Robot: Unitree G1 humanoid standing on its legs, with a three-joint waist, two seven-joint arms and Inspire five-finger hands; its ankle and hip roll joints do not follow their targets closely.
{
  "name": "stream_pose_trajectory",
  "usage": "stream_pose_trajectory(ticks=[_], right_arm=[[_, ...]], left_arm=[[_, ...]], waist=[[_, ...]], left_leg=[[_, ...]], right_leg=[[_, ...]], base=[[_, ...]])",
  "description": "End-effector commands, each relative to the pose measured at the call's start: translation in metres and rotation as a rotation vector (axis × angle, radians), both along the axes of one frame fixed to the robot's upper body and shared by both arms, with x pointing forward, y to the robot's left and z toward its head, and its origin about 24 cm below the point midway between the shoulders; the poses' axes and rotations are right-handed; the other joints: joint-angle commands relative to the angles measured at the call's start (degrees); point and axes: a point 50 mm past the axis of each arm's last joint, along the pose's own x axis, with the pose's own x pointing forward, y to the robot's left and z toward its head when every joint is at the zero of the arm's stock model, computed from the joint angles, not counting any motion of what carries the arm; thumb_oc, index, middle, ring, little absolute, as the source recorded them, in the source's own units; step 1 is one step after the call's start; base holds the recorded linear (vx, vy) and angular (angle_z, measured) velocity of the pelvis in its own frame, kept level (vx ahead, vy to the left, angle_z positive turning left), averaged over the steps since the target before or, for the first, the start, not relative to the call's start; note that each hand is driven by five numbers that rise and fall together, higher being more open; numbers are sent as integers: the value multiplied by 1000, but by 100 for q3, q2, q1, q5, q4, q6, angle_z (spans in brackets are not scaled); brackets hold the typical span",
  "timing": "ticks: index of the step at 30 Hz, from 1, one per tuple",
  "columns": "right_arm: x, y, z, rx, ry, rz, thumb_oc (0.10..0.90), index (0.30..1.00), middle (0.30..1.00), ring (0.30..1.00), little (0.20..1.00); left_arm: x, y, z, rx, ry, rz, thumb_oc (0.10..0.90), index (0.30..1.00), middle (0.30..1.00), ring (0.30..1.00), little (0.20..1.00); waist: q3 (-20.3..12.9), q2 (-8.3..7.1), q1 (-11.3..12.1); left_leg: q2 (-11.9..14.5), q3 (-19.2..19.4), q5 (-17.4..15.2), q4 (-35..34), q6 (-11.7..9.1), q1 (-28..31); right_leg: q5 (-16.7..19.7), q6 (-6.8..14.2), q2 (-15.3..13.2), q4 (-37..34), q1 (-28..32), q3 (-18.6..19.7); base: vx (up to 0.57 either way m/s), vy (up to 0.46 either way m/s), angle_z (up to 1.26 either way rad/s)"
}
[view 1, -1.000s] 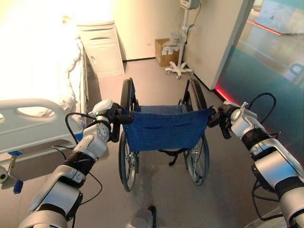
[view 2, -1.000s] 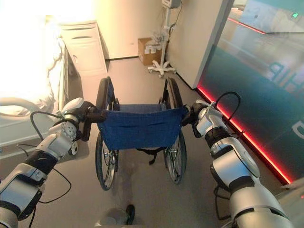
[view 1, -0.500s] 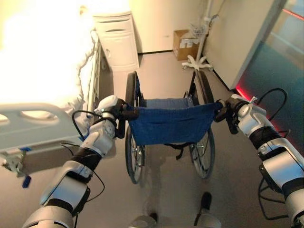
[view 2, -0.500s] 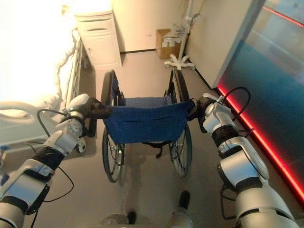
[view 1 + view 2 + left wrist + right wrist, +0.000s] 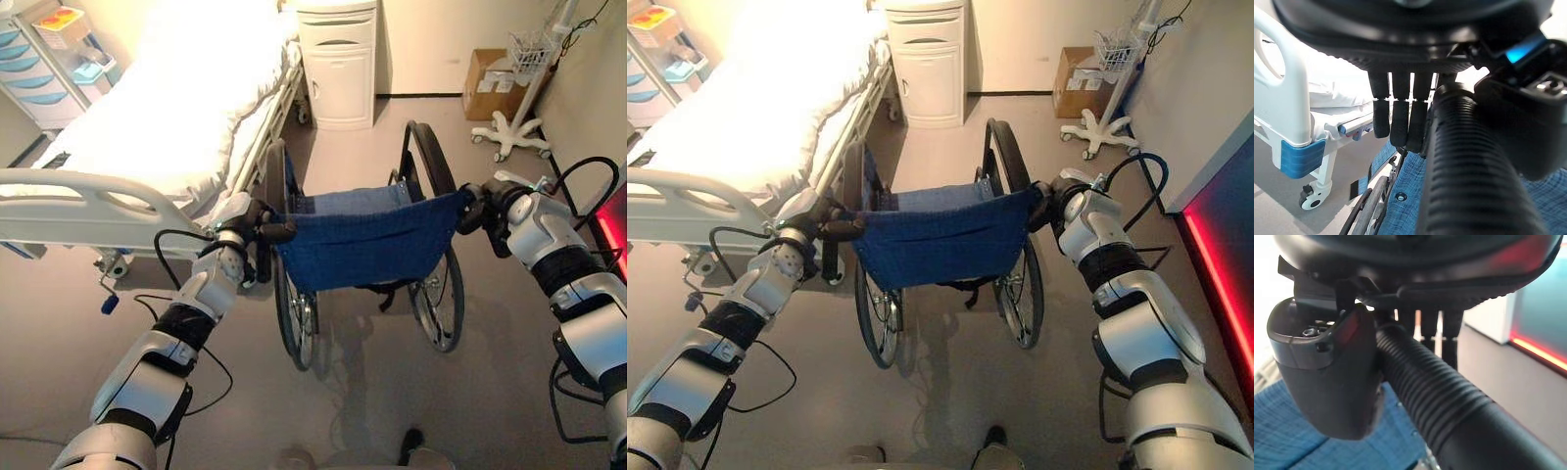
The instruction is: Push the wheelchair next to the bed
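Left hand wraps the wheelchair's left push handle; its wrist view has fingers on one side of the ribbed grip, thumb on the other. Right hand clamps the right push handle the same way, thumb and fingers around it. Wheelchair, blue sling back toward the robot, stands on the floor just beside the bed, left wheel close to the bed frame. Footboard rail near the left arm. Beyond: white bedside cabinet, cardboard box, wheeled stand base. Risk: pushing straight likely drives the chair toward the cabinet; drifting left could snag the wheel on the frame, or the left forearm on the rail.
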Motion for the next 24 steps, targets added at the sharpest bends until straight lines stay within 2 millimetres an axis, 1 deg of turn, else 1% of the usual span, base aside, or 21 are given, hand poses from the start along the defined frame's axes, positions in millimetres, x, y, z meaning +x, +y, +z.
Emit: stream_pose_trajectory(ticks=[1,2,3,4,5,6,7,8,9,11,13,14,15,16,17,18,19,20,21,22,24], right_arm=[[4,51,-6,-253,26,397,400,300,300,300,300],[4,50,-8,-258,29,394,400,300,300,300,300],[3,49,-10,-257,29,389,400,300,300,300,300],[3,47,-11,-251,29,374,400,300,300,300,300],[3,47,-11,-247,29,367,400,300,300,300,300],[3,48,-12,-242,26,360,400,300,300,300,300],[4,51,-13,-233,16,349,400,300,300,300,300],[4,53,-13,-230,9,343,400,300,300,300,300],[4,56,-16,-230,4,338,400,300,300,300,300],[3,57,-21,-231,4,342,400,300,300,300,300],[4,59,-23,-240,5,365,400,300,300,300,300],[4,59,-23,-241,4,367,400,300,300,300,300],[5,61,-20,-259,0,401,400,300,300,300,300],[5,64,-22,-256,6,416,400,300,300,300,300],[5,66,-24,-249,11,425,400,300,300,300,300],[4,71,-29,-242,28,437,400,300,300,300,300],[3,73,-33,-237,35,441,400,300,300,300,300],[2,75,-37,-228,44,445,400,300,300,300,300],[2,78,-43,-225,43,454,400,300,300,300,300],[2,80,-44,-222,39,458,400,300,300,300,300],[3,85,-48,-218,31,465,400,300,300,300,300]], left_arm=[[-14,-7,-57,-230,261,-36,400,300,300,300,300],[-14,-11,-59,-229,265,-43,400,300,300,300,300],[-13,-13,-60,-229,264,-47,400,300,300,300,300],[-12,-16,-59,-227,262,-54,400,300,300,300,300],[-11,-18,-57,-226,261,-56,400,300,300,300,300],[-10,-19,-56,-221,262,-61,400,300,300,300,300],[-9,-19,-53,-209,262,-67,400,300,300,300,300],[-9,-20,-51,-203,256,-72,400,300,300,300,300],[-11,-23,-53,-199,255,-78,400,300,300,300,300],[-15,-25,-56,-197,259,-86,400,300,300,300,300],[-18,-22,-60,-193,272,-82,400,300,300,300,300],[-18,-22,-60,-192,273,-82,400,300,300,300,300],[-18,-17,-57,-194,279,-66,400,300,300,300,300],[-18,-15,-58,-202,290,-55,400,300,300,300,300],[-20,-13,-61,-207,300,-46,400,300,300,300,300],[-21,-9,-65,-208,320,-33,400,300,300,300,300],[-23,-8,-67,-204,333,-31,400,300,300,300,300],[-24,-8,-70,-199,349,-31,400,300,300,300,300],[-25,-8,-73,-186,363,-36,400,300,300,300,300],[-26,-8,-74,-179,365,-39,400,300,300,300,300],[-25,-11,-75,-157,365,-46,400,300,300,300,300]], waist=[[77,-442,-382],[25,-449,-431],[15,-458,-442],[32,-482,-441],[85,-477,-390],[150,-486,-299],[279,-496,-135],[388,-502,-23],[557,-459,143],[680,-336,325],[751,-245,564],[763,-260,579],[723,-219,615],[634,-221,617],[582,-236,614],[470,-297,655],[409,-330,698],[324,-365,747],[232,-410,832],[201,-423,862],[142,-473,940]], left_leg=[[109,288,747,625,-85,583],[148,378,977,878,-125,572],[146,434,1046,999,-133,535],[121,515,1091,1194,-146,374],[21,463,937,1184,-90,219],[-247,361,713,1114,35,6],[-653,298,567,921,180,-401],[-730,412,683,835,186,-799],[-721,605,913,617,205,-1348],[-699,605,1218,158,189,-1716],[-716,438,1706,-402,141,-2035],[-731,450,1726,-445,137,-2011],[-726,643,1636,-521,168,-1933],[-755,755,1428,-567,254,-1781],[-787,786,1302,-520,321,-1686],[-919,732,1012,-426,472,-1606],[-981,703,886,-411,546,-1568],[-1008,775,766,-432,641,-1484],[-1053,826,686,-497,731,-1397],[-1065,825,672,-544,763,-1357],[-1144,875,627,-605,852,-1319]], right_leg=[[596,-145,2,-423,-39,-148],[531,-254,79,-450,-2,-272],[501,-304,111,-466,32,-330],[447,-374,185,-511,145,-394],[409,-377,268,-523,249,-357],[396,-340,342,-533,350,-270],[379,-274,488,-608,602,-59],[340,-267,575,-708,859,29],[252,-287,680,-830,1215,116],[172,-291,795,-893,1512,266],[82,-291,897,-949,1841,559],[65,-288,881,-943,1862,576],[-43,-269,881,-903,1930,547],[-92,-234,855,-859,1950,518],[-123,-208,819,-812,1956,511],[-212,-162,758,-738,2021,521],[-258,-134,731,-707,2062,523],[-324,-92,691,-661,2104,459],[-316,15,610,-527,2159,342],[-313,37,592,-486,2171,298],[-162,165,497,-204,2199,190]], base=[[172,-241,34],[156,-217,38],[179,-225,56],[209,-193,49],[262,-198,43],[329,-184,17],[333,-180,12],[438,-158,9],[399,-68,5],[476,35,-18],[482,90,-56],[424,133,-69],[407,192,-75],[498,251,-82],[490,246,-71],[423,179,-48],[416,150,-35],[364,131,-38],[315,122,-47],[271,129,-60],[171,127,-45]])
